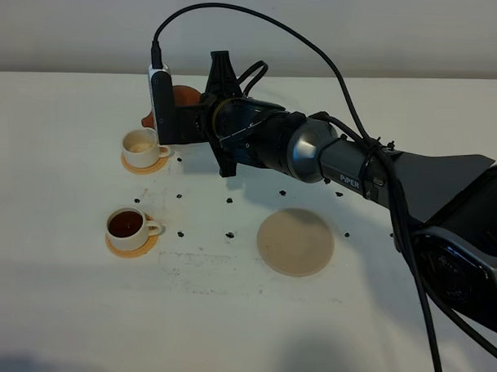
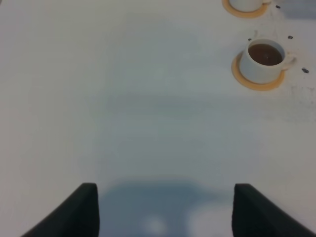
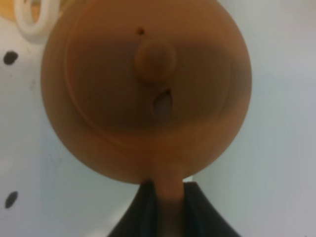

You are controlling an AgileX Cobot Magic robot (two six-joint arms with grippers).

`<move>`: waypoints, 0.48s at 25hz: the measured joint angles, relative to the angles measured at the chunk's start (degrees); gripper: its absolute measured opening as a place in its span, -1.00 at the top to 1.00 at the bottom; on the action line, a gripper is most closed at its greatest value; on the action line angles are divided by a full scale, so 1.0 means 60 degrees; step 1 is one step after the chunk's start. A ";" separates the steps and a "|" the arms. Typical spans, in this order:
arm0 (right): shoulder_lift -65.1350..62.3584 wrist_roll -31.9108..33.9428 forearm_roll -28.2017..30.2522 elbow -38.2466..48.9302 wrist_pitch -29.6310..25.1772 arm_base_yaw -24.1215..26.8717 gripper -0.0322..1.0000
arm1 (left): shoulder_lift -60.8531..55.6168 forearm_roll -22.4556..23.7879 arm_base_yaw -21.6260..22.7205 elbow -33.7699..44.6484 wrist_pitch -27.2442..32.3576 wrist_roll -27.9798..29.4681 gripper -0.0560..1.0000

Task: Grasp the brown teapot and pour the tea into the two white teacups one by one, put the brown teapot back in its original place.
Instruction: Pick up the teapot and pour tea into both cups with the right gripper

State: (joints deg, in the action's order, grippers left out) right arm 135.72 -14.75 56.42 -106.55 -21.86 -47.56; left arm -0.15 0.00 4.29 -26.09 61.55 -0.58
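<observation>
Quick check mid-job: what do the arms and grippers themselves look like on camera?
The right arm is black with a rounded silver-grey joint housing and white PIPER lettering. Black cables loop above it to a white-edged camera module at the wrist. The left gripper shows two dark, blunt fingers; the right gripper has black fingers too.

I read one marking only: the word PIPER, white letters on the dark forearm of the right arm (image 1: 340,170)

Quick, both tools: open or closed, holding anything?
Left tool: open, empty.
Right tool: closed on the handle of the brown teapot.
</observation>
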 joint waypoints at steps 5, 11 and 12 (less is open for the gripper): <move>0.0022 0.0000 0.0349 0.0000 0.0010 0.0000 0.75 | 0.0000 0.0000 0.0000 0.0000 0.0000 0.0000 -0.14; 0.0146 0.0000 0.0643 0.0000 0.0018 0.0000 0.75 | 0.0000 0.0000 0.0000 0.0000 0.0000 0.0000 -0.14; 0.0154 0.0000 0.0689 0.0000 0.0018 0.0000 0.75 | 0.0000 0.0000 0.0000 0.0000 0.0000 0.0000 -0.14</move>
State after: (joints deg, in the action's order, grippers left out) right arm 136.64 -14.75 60.55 -106.55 -21.75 -47.56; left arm -0.15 0.00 4.29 -26.09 61.55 -0.58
